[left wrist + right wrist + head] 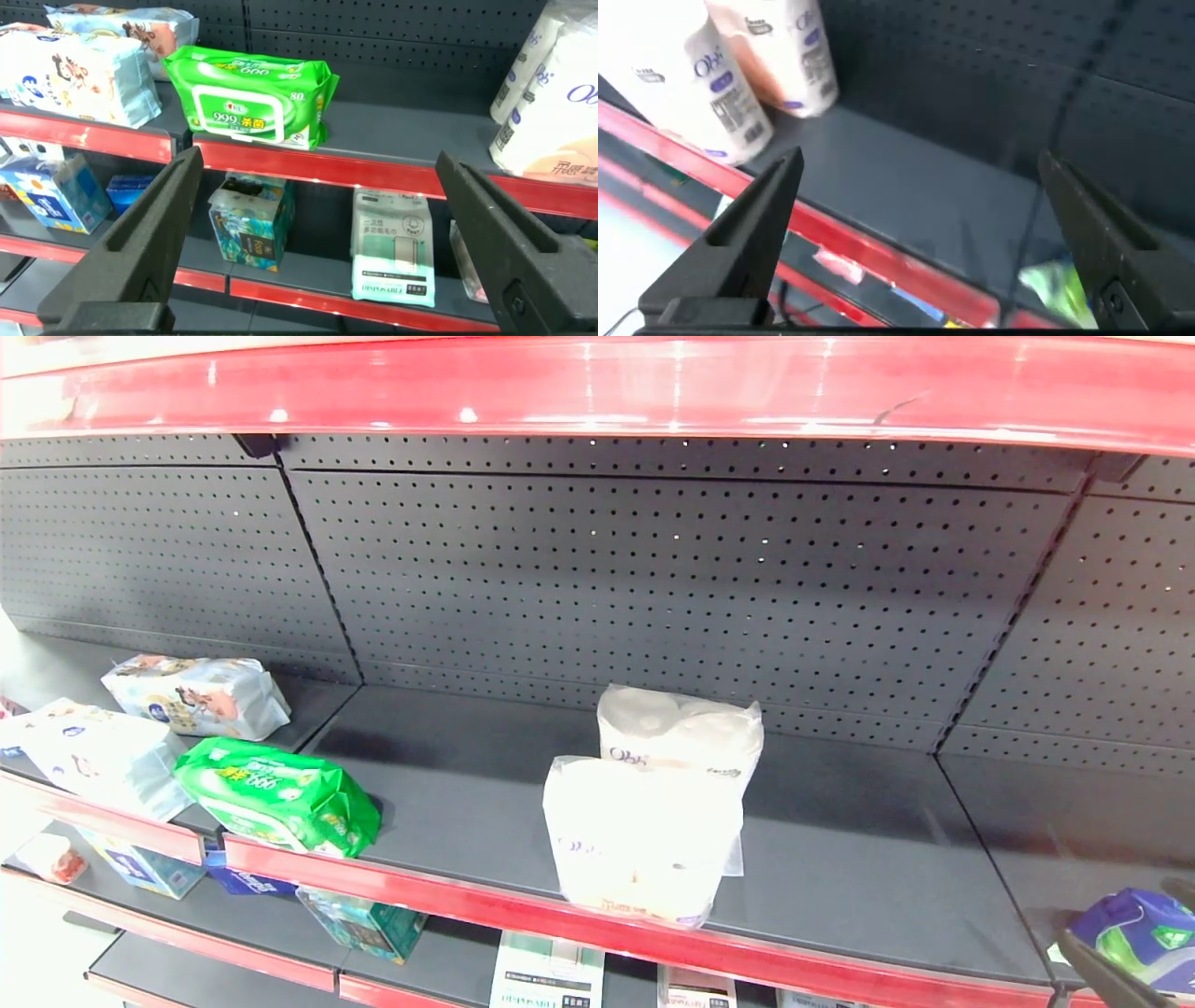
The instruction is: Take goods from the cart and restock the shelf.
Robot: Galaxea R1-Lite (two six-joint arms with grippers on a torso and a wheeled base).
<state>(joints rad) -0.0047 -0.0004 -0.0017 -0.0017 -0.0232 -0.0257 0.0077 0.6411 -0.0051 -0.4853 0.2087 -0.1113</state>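
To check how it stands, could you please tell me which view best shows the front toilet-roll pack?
The head view: the front toilet-roll pack stands whole at the edge of the shelf. The left wrist view cuts the pack off at the frame edge; the right wrist view crops its top.

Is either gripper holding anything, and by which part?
Nothing in the left gripper; the right gripper is open, blue-green pack beside it, hold cannot be told.
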